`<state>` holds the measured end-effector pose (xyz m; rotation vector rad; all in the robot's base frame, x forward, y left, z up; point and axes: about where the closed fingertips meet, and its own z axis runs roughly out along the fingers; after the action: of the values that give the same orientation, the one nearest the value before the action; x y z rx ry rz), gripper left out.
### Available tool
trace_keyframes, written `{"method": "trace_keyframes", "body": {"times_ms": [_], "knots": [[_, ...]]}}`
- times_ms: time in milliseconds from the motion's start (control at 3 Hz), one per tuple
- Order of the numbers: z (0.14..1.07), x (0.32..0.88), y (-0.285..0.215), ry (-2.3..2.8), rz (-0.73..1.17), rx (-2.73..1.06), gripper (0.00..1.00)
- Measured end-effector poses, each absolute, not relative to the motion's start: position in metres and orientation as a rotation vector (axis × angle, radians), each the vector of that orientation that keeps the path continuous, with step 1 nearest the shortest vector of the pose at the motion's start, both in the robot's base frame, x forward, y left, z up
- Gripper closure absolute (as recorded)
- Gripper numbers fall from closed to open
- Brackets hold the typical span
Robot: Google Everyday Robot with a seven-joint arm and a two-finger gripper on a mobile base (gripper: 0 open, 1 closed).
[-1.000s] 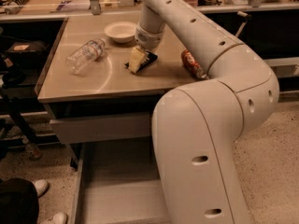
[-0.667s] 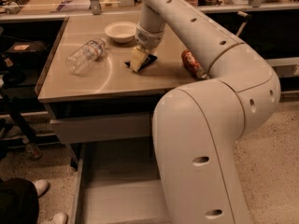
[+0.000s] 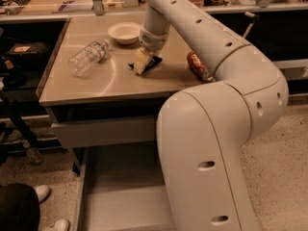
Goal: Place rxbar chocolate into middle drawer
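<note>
The rxbar chocolate (image 3: 155,60), a flat black bar, lies on the tan counter (image 3: 110,83) near its middle. My gripper (image 3: 141,62) points down onto the bar, its pale fingers closed across the bar's middle, with black ends showing on both sides. The bar sits at counter level. The middle drawer (image 3: 120,206) is pulled open below the counter, with a plain grey bottom and nothing in it. My own arm covers its right part.
A clear plastic bottle (image 3: 89,57) lies on its side at the counter's left. A white bowl (image 3: 124,32) stands behind the gripper. An orange-red soda can (image 3: 198,65) lies to the right. A shut grey drawer front (image 3: 103,131) sits above the open drawer. A person's shoes (image 3: 45,192) are at lower left.
</note>
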<state>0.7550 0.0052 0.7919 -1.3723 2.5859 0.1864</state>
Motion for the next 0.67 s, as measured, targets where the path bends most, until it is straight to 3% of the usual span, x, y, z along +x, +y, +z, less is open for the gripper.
{"method": "trace_keyframes", "body": {"times_ms": [667], "knots": [[0.8099, 0.7549, 0.0051, 2.586, 0.186, -1.372, 1.00]]}}
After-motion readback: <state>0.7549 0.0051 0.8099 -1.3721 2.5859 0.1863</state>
